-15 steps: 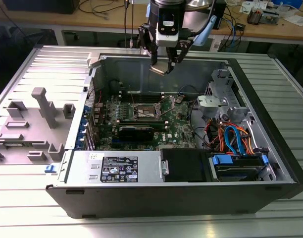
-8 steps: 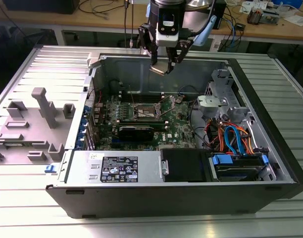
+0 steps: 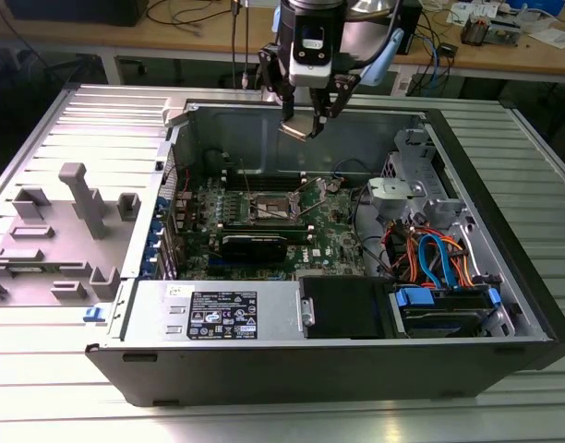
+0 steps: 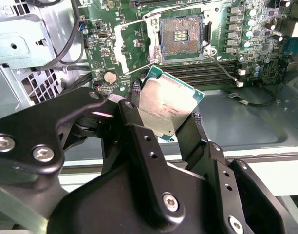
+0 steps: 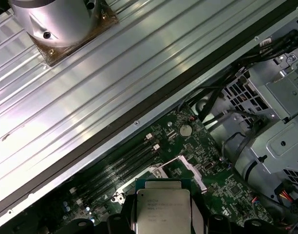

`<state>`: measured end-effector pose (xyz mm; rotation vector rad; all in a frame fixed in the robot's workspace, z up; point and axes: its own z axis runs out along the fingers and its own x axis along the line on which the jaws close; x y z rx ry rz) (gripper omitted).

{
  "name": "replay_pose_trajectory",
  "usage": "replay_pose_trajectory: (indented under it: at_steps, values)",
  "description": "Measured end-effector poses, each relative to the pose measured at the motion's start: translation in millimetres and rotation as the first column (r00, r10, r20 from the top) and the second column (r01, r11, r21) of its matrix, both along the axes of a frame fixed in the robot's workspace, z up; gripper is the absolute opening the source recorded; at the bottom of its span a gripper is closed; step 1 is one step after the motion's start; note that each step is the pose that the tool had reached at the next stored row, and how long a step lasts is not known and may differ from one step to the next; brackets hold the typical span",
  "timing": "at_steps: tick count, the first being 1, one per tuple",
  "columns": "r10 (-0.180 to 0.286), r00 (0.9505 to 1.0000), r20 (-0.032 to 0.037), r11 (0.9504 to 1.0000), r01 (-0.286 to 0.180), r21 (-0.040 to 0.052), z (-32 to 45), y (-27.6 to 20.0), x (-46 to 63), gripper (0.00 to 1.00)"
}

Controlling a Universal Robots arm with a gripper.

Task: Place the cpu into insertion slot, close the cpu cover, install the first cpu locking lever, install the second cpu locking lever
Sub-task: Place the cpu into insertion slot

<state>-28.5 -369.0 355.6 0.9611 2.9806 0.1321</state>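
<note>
The open black metal computer case (image 3: 356,369) lies on the ribbed silver desk (image 3: 42,388). It holds a green circuit board (image 3: 333,242), a grey metal drive cage (image 3: 407,196) and orange and blue cables (image 3: 437,256). On the board sits the insertion slot (image 4: 180,34), a small square dark socket with a silver rim and its contacts exposed. The cpu cover (image 4: 132,44), a thin silver window frame, seems to lie swung open just beside it.

The black two-fingered tool (image 4: 163,117) hangs above the case's far wall in the exterior view. Its fingers pinch the cpu (image 4: 169,102), a small flat square chip with a grey-tan metal top, by two opposite edges. The chip is tilted, one corner aimed toward the socket. Being square, it has no long axis.
</note>
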Motion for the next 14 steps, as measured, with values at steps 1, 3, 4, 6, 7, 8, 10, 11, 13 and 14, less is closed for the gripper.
replay_pose_trajectory:
  at_steps: [1, 3, 4, 6, 7, 8, 10, 11, 13, 14]
  values:
    - [-0.007, 1.0, 0.0, 1.0, 0.007, 0.0, -0.1, -0.1, 0.0, 0.54]
    - [-0.017, 0.9998, 0.0, 0.9998, 0.017, 0.0, -0.1, -0.4, 0.0, 0.54]
    - [-0.023, 0.9997, 0.0, 0.9997, 0.023, 0.0, -0.2, -0.5, 0.0, 0.54]
    - [-0.037, 0.9993, 0.0, 0.9993, 0.037, 0.0, -0.3, -0.8, 0.0, 0.54]
    - [-0.042, 0.9991, 0.0, 0.9991, 0.042, 0.0, -0.3, -0.9, 0.0, 0.54]
    - [-0.05, 0.9988, 0.0, 0.9988, 0.05, 0.0, -0.4, -1.0, 0.0, 0.54]
    - [-0.07, 0.9975, 0.0, 0.9975, 0.07, -0.0001, -0.6, -1.3, 0.1, 0.54]
    - [-0.076, 0.9971, 0.0, 0.9971, 0.076, -0.0001, -0.6, -1.4, 0.1, 0.54]
    - [-0.097, 0.9953, 0.0, 0.9953, 0.097, -0.0001, -0.8, -1.6, 0.0, 0.54]
    - [-0.107, 0.9943, 0.0, 0.9943, 0.107, -0.0001, -1.0, -1.6, 0.0, 0.54]
